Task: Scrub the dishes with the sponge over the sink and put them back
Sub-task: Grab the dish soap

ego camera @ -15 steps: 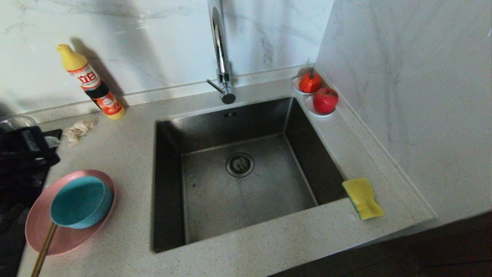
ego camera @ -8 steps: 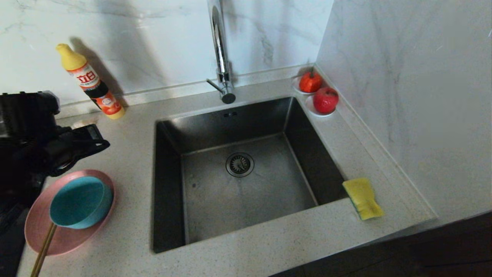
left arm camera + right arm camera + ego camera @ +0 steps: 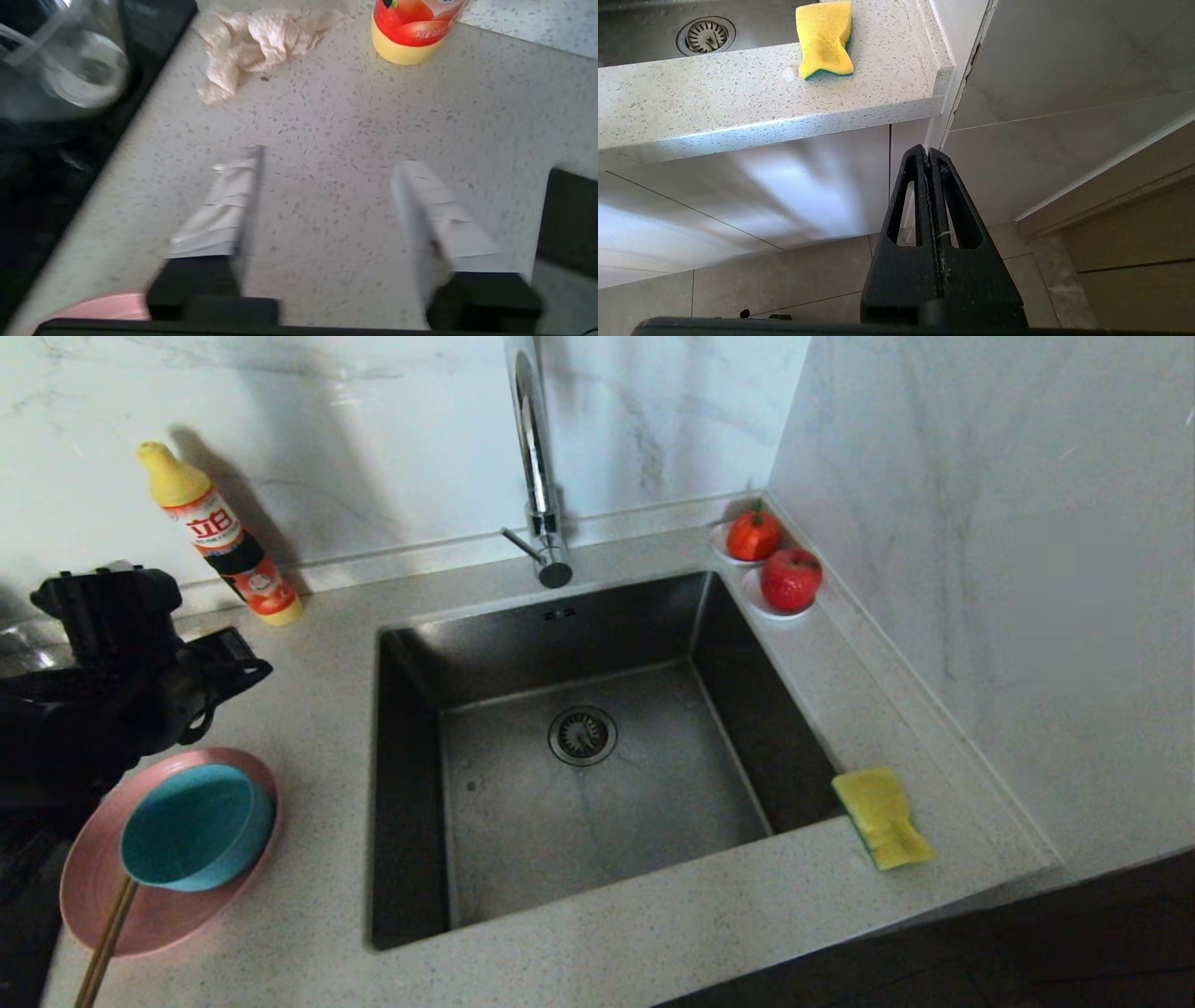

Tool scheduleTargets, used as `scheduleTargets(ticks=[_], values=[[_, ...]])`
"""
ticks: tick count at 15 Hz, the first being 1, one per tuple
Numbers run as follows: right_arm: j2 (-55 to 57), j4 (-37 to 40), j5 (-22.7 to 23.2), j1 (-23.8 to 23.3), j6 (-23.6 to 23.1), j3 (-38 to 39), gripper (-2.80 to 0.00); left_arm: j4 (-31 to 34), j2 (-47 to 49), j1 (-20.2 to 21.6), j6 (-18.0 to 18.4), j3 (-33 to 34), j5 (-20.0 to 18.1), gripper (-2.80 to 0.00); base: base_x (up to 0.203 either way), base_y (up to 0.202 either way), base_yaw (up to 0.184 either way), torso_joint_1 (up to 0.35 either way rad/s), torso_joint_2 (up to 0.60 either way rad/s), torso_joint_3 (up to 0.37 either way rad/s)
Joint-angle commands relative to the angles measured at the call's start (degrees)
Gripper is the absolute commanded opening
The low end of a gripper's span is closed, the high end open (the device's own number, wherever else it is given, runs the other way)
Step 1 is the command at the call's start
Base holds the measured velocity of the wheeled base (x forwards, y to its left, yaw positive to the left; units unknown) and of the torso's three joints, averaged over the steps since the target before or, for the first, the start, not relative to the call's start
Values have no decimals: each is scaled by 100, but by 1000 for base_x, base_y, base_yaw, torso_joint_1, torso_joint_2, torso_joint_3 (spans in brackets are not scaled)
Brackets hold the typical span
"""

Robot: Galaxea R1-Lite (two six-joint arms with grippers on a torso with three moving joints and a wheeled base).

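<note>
L hand (image 3: 322,158) came down over counter (image 3: 308,709), fingers apart.

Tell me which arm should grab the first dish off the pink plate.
Left, probably. The left gripper hovers open over the counter just behind the pink plate holding the teal bowl and chopsticks. The right gripper hangs shut below the counter edge, nearer the sponge.

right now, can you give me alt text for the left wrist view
The left end effector hovers open over bare speckled countertop, holding nothing. Beyond it lie a crumpled beige paper wad and the base of a yellow-bottomed detergent bottle. A clear glass cup sits to one side, and a sliver of the pink plate shows near the camera.
</note>
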Motion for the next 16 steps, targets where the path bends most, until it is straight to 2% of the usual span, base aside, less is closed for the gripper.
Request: scheduleTargets(ticks=[1, 4, 11, 16], values=[[1, 0, 2, 0, 1, 0, -280, -23, 101, 1, -186, -160, 7, 0, 0, 0, 0, 0, 0, 0], [1, 0, 2, 0, 1, 0, -280, -23, 326, 1, -414, -428, 16, 0, 0, 0, 0, 0, 0, 0], [1, 0, 2, 0, 1, 0, -280, -31, 967, 19, -470, -1237, 41, 0, 0, 0, 0, 0, 0, 0], [1, 0, 2, 0, 1, 0, -280, -23, 1318, 72, -386, -1870, 34, 0, 0, 0, 0, 0, 0, 0]])
